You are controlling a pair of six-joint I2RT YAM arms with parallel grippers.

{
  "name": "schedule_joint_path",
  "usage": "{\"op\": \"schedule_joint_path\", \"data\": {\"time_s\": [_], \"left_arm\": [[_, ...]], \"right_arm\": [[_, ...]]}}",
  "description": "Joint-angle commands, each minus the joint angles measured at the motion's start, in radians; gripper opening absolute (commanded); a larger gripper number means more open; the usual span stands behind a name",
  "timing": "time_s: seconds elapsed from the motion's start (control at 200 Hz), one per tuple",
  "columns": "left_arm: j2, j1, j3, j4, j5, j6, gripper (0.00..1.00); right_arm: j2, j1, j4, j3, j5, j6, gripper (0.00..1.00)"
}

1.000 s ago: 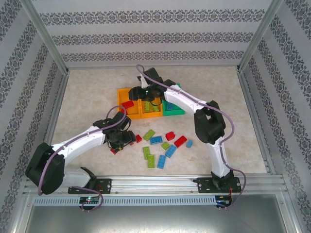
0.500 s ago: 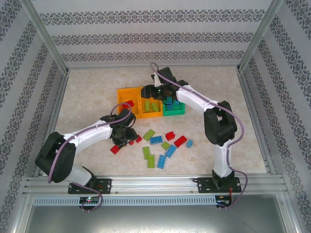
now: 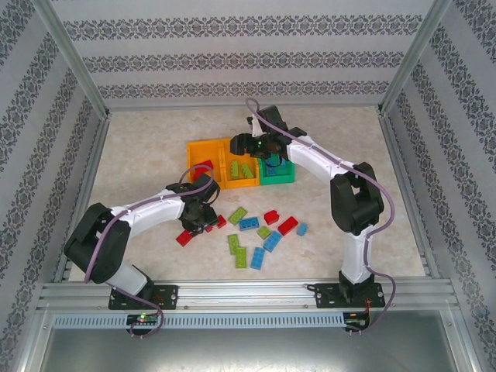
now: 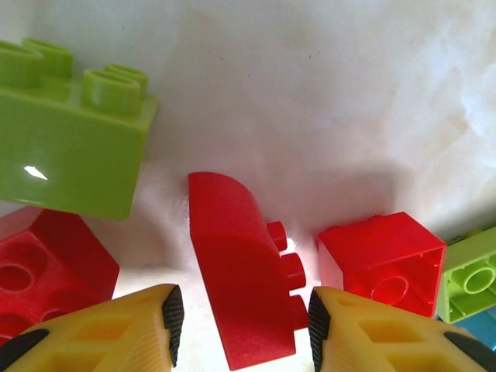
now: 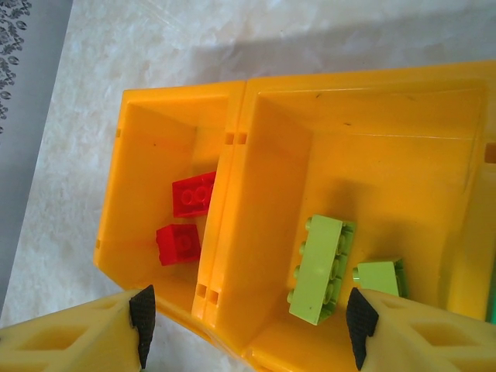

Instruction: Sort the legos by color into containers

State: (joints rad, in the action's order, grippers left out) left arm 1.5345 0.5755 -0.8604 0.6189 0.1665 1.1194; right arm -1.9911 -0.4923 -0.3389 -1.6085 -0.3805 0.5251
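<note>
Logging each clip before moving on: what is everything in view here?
orange bins: two, orange, side by side mid-table
green bin: one, green, right of them
binned red bricks: two, red, left orange bin
binned lime bricks: two, lime, other orange bin
binned blue brick: at least one, blue, green bin
loose red bricks: at least four, red, on table
loose lime bricks: five, lime, on table
loose blue bricks: four, blue, on table
left pincer: one, yellow, open astride a red brick
right pincer: one, yellow, open above orange bins

Two robot arms, two orange bins, one green bin, five loose green bricks, four loose blue bricks, at least four loose red bricks.
</note>
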Motion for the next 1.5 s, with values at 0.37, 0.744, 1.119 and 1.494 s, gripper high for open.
{"op": "schedule_joint_path", "data": {"time_s": [0.37, 0.744, 1.119, 1.494], "left_arm": [[0.009, 0.012, -0.018, -0.020, -0.038, -0.042, 0.29], [-0.093, 0.016, -0.222, 0.165, -0.205, -0.170, 0.24], [0.171, -0.160, -0.582, 0.157, -0.182, -0.470, 0.23], [0.431, -0.246, -0.800, 0.150, -0.114, -0.573, 0.27]], "right_arm": [[0.055, 0.012, 0.015, 0.027, -0.007, -0.014, 0.69], [0.188, -0.023, 0.031, 0.183, 0.031, -0.130, 0.69], [0.307, -0.132, 0.187, 0.454, 0.106, -0.129, 0.69], [0.260, -0.339, 0.138, 0.462, 0.146, -0.315, 0.75]]}}
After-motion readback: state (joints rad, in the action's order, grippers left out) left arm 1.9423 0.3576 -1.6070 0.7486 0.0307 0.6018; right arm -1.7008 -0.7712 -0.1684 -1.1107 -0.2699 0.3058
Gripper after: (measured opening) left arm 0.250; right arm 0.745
